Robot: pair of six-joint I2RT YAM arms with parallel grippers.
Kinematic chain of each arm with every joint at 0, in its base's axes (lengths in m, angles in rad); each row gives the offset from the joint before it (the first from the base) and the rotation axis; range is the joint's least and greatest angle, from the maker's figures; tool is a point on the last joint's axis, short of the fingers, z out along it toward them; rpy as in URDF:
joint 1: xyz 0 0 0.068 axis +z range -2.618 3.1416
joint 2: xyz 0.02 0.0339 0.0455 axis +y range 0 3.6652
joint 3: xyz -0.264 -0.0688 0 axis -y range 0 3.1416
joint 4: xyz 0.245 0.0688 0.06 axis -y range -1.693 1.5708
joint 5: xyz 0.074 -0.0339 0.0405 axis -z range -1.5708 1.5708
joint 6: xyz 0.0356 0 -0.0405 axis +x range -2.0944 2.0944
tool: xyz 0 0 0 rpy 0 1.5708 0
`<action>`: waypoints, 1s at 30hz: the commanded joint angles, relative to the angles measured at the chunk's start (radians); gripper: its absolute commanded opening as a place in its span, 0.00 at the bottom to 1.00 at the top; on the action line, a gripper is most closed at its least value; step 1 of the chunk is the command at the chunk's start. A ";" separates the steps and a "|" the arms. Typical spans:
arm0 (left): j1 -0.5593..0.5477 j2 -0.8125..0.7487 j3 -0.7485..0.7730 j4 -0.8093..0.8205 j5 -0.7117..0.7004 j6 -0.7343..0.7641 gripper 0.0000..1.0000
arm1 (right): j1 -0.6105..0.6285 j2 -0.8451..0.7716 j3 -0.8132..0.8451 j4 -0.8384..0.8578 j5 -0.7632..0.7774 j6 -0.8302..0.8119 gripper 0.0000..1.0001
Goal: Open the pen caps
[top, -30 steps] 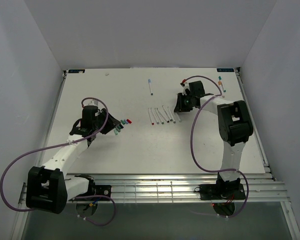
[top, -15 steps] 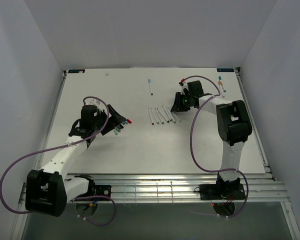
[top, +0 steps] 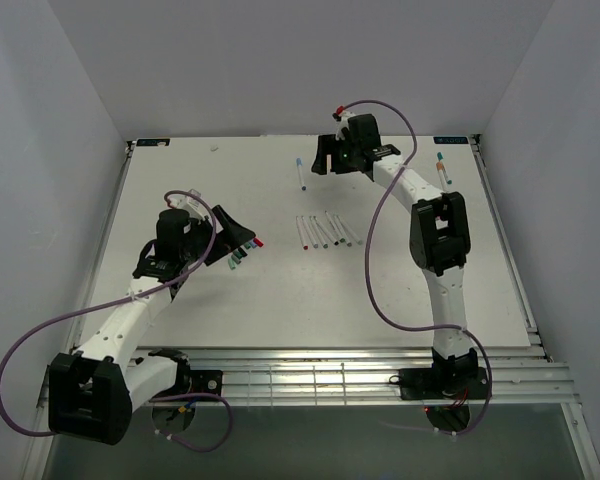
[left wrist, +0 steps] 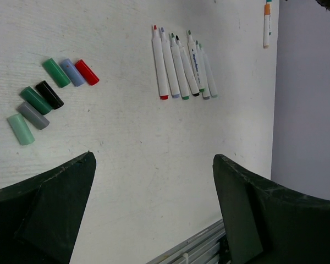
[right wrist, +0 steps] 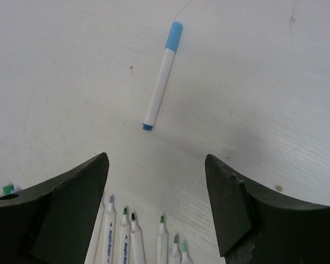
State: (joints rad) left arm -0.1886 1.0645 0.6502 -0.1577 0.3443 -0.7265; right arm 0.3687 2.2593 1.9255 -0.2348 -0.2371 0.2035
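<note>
Your right gripper (right wrist: pixel 155 165) hangs with fingers spread wide, nothing between them; below it on the table (right wrist: pixel 264 82) lies a white pen (right wrist: pixel 160 82), its light-blue cap (right wrist: pixel 175 30) on, at the end away from the fingers; tips of the uncapped pens (right wrist: pixel 133 236) show at the near edge. Your left gripper (left wrist: pixel 153 165) is likewise parted and empty; ahead of it seven loose pen caps (left wrist: pixel 49 94) lie clustered, apart from the pen row; the red cap (left wrist: pixel 87 72) lies nearest that row.

loose caps (left wrist: pixel 48 94) lie left of the pen row (left wrist: pixel 180 66); one capped pen (right wrist: pixel 160 82) lies behind it.
</note>
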 commanded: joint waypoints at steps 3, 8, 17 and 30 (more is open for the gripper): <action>0.017 -0.014 0.042 -0.005 0.056 -0.042 0.98 | 0.032 0.147 0.211 -0.121 0.042 -0.010 0.81; 0.031 0.014 0.055 -0.002 0.111 -0.083 0.98 | 0.081 0.220 0.319 -0.123 0.108 -0.004 0.78; 0.034 -0.055 0.061 -0.037 0.024 -0.068 0.98 | 0.133 0.319 0.375 -0.115 0.163 -0.010 0.65; 0.034 -0.044 0.055 -0.048 0.032 -0.068 0.97 | 0.151 0.391 0.426 -0.139 0.274 0.007 0.55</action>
State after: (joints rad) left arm -0.1589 1.0267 0.6842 -0.1925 0.3840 -0.8051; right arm 0.5182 2.6110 2.3066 -0.3576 -0.0235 0.2031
